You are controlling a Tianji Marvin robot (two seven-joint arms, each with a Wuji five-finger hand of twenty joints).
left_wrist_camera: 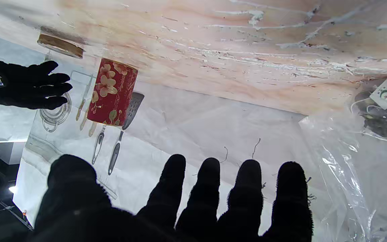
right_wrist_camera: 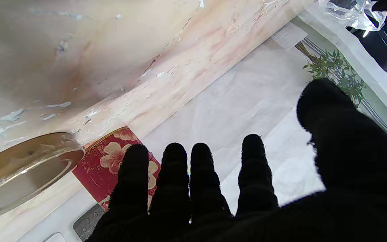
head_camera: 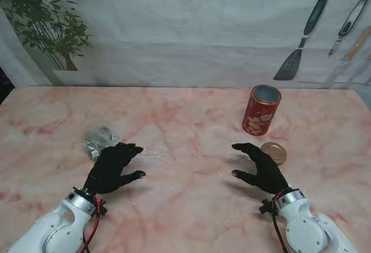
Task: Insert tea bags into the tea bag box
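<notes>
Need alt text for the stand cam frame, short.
Two black-gloved robot hands hover open over a pink marble table: the left hand beside a clear plastic bag of tea bags, the right hand near a gold lid. An open red floral tin stands upright just beyond the lid, on the robot's right.

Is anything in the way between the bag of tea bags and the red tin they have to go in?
Nothing visible blocks it. The bag of tea bags lies on the left, the red tin stands open on the right, and only bare table lies between. The lid rests beside the tin, nearer to me.
</notes>
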